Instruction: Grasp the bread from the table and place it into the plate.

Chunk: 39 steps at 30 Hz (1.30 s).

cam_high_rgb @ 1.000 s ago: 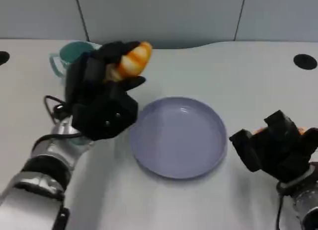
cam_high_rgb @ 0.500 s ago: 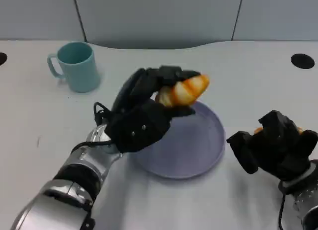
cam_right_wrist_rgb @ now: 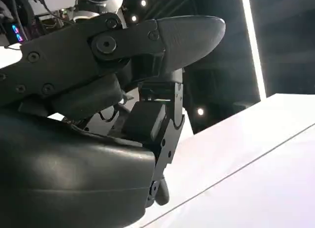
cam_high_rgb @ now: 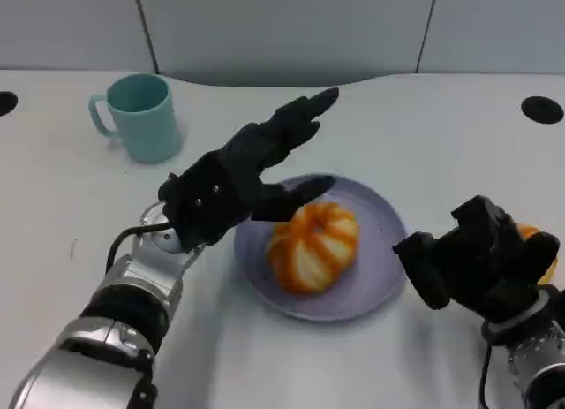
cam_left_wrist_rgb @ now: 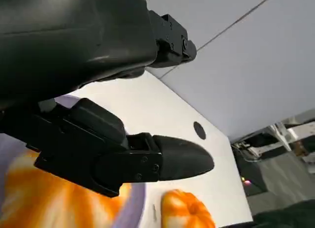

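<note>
The bread [cam_high_rgb: 313,246], an orange-and-white striped roll, lies inside the lilac plate [cam_high_rgb: 386,216] at the table's middle. My left hand [cam_high_rgb: 238,184] hovers over the plate's left rim with its fingers stretched out and apart, holding nothing; a fingertip ends just above the bread. In the left wrist view the hand's fingers [cam_left_wrist_rgb: 123,154] reach over the bread [cam_left_wrist_rgb: 29,198] without touching it. My right hand [cam_high_rgb: 477,259] sits at the lower right, beside the plate, its fingers closed with nothing in them.
A teal mug [cam_high_rgb: 141,116] stands at the back left. A second orange roll [cam_high_rgb: 540,250] lies on the table just behind my right hand, also seen as an orange lump [cam_left_wrist_rgb: 187,213] past the plate's edge. A black hole [cam_high_rgb: 540,109] marks the table's far right.
My left hand carried the bread from near the mug to the plate, then let it go. The bread now lies in the plate and the fingers have spread. The right hand barely moved.
</note>
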{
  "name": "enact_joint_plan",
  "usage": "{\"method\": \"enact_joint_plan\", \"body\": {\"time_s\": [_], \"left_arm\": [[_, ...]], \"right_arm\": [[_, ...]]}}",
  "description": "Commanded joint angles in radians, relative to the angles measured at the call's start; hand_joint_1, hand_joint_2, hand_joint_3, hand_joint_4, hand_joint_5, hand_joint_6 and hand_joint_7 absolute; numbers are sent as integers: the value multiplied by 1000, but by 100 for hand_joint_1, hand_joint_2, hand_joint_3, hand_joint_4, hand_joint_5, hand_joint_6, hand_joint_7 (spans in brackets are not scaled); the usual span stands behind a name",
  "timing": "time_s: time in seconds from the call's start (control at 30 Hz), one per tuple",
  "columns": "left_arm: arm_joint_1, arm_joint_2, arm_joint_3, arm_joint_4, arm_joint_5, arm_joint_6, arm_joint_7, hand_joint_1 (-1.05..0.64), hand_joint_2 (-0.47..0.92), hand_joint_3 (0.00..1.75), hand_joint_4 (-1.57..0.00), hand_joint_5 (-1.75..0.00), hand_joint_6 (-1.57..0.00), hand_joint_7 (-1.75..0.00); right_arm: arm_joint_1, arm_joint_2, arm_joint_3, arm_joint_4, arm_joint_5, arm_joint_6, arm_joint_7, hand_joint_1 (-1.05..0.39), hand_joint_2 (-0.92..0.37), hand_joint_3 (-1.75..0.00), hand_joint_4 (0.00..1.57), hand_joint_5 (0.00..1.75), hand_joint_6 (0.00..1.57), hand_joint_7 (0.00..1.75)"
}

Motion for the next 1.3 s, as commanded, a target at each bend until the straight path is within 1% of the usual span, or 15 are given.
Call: {"method": "enact_joint_plan", "body": {"time_s": [0.03, 0.23, 0.4, 0.5, 0.53, 0.57, 0.67, 0.77, 0.8, 0.87, 0.97, 1.07, 1.17, 1.27, 1.3], "left_arm": [[28, 15, 22, -27, -36, 3, -44, -105, 92, 75, -3, 0, -4, -1], [31, 25, 32, -39, -46, 0, -52, -105, 92, 76, -4, -1, -3, -1], [36, 24, 47, -35, -66, -6, -62, -105, 92, 75, -6, -2, -5, -2], [44, 0, 133, -49, -213, 131, -214, -105, 92, 70, -8, -4, -9, -4], [54, -9, 198, -90, -340, 276, -347, -105, 92, 69, -8, -5, -10, -4], [65, -12, 244, -131, -434, 387, -445, -105, 92, 72, -7, -5, -8, -3], [129, 16, 285, -287, -563, 563, -576, -105, 92, 77, -8, -7, -4, -1], [265, 90, 330, -524, -679, 714, -662, -105, 92, 79, -13, -11, -8, -3], [297, 105, 341, -577, -704, 751, -674, -105, 92, 79, -15, -12, -9, -4], [396, 135, 382, -691, -781, 849, -683, -105, 92, 76, -16, -15, -10, -4], [536, 144, 427, -826, -851, 935, -640, -105, 92, 73, -15, -17, -11, -5], [617, 139, 441, -897, -870, 960, -610, -105, 92, 73, -13, -18, -12, -5], [712, 133, 460, -896, -883, 933, -645, -105, 92, 70, -11, -21, -11, -5], [750, 128, 471, -866, -892, 905, -676, -105, 92, 68, -10, -23, -11, -5], [767, 122, 480, -845, -894, 888, -689, -105, 92, 63, -7, -43, -16, -6]], "right_arm": [[-36, -63, 48, 17, -52, 84, -3, -54, -92, -27, 102, 150, 106, 80], [-40, -70, 39, 24, -54, 114, -17, -52, -92, -23, 113, 126, 126, 45], [-33, -46, 9, 19, -32, 64, -14, -52, -92, -25, 111, 127, 128, 39], [-33, -51, 23, 16, -49, 57, -7, -55, -92, -26, 107, 146, 129, 43], [-31, -47, 19, 11, -49, 17, -19, -55, -92, -27, 104, 152, 127, 50], [-29, -43, 12, 8, -46, -18, -30, -56, -92, -27, 101, 157, 116, 72], [-37, -47, 13, 21, -40, 22, -6, -54, -92, -29, 91, 168, 101, 92], [-63, -68, 46, 41, -62, 147, 36, -51, -92, -26, 92, 160, 105, 60], [-64, -69, 50, 40, -65, 153, 32, -52, -92, -24, 94, 155, 114, 38], [-53, -60, 51, 20, -64, 131, 10, -55, -92, -23, 101, 141, 123, 23], [-37, -37, 27, -1, -41, 97, -5, -53, -92, -25, 102, 147, 130, 18], [-28, -26, 19, -12, -32, 45, -11, -55, -92, -26, 98, 162, 135, 21], [-28, -31, 21, -2, -38, 26, -9, -53, -92, -29, 92, 173, 117, 66], [-26, -38, 24, 4, -44, 19, -13, -54, -92, -29, 92, 174, 114, 75], [-24, -39, 20, 4, -42, 9, -11, -55, -92, -30, 97, 169, 111, 83]]}}
